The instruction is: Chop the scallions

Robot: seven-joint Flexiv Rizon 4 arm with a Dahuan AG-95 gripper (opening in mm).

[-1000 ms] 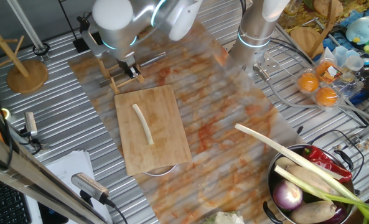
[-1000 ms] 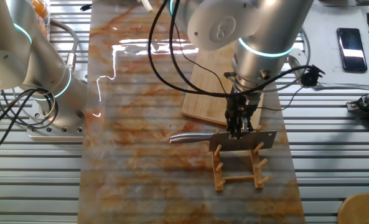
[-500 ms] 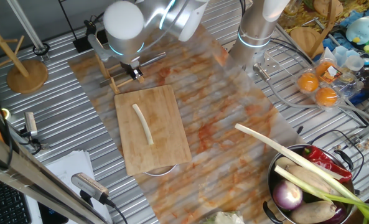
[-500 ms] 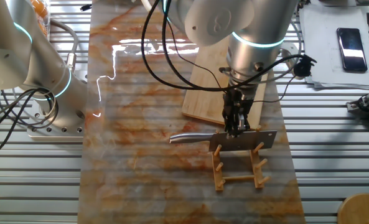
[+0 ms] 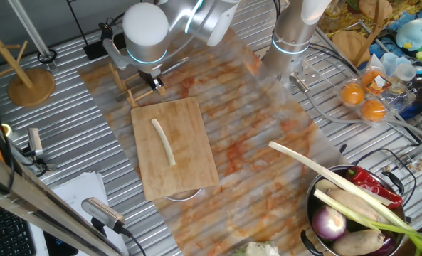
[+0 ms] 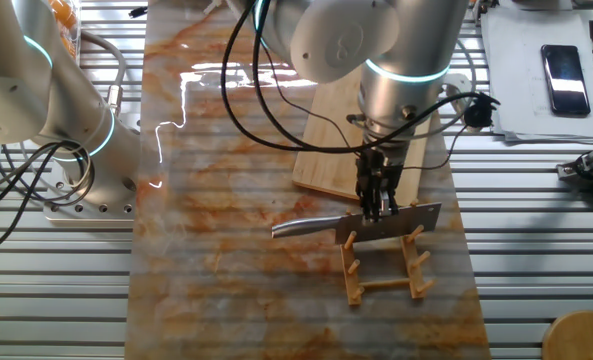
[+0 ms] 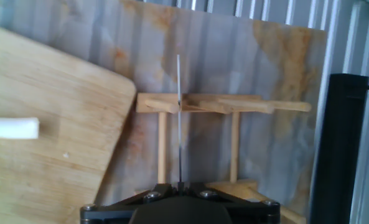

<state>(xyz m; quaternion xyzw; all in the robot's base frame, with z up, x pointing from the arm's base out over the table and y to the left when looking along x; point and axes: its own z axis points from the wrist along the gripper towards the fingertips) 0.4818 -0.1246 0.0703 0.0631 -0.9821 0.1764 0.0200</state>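
The scallion (image 5: 163, 141) is a thin, curved cream stalk lying whole on the wooden cutting board (image 5: 186, 167). Its cut end (image 7: 11, 127) shows at the left of the hand view. My gripper (image 5: 154, 80) hangs beyond the board's far corner, over the small wooden rack (image 6: 381, 272). It (image 6: 375, 203) is shut on the spine of a knife (image 6: 321, 226), whose steel handle points left and whose blade end is tilted slightly up. In the hand view the blade (image 7: 180, 118) appears edge-on, running straight out from my gripper (image 7: 180, 185) across the rack (image 7: 234, 104).
A metal bowl (image 5: 312, 201) at the front right holds a purple onion (image 5: 329, 224), a red chili (image 5: 376, 186) and a long leafy stalk (image 5: 317, 169). A second arm's base (image 5: 290, 44) stands behind the mat. A wooden stand (image 5: 30, 84) is at the far left.
My arm has barely moved. The knife has tilted on the rack, its blade end rising slightly. The scallion has not moved.
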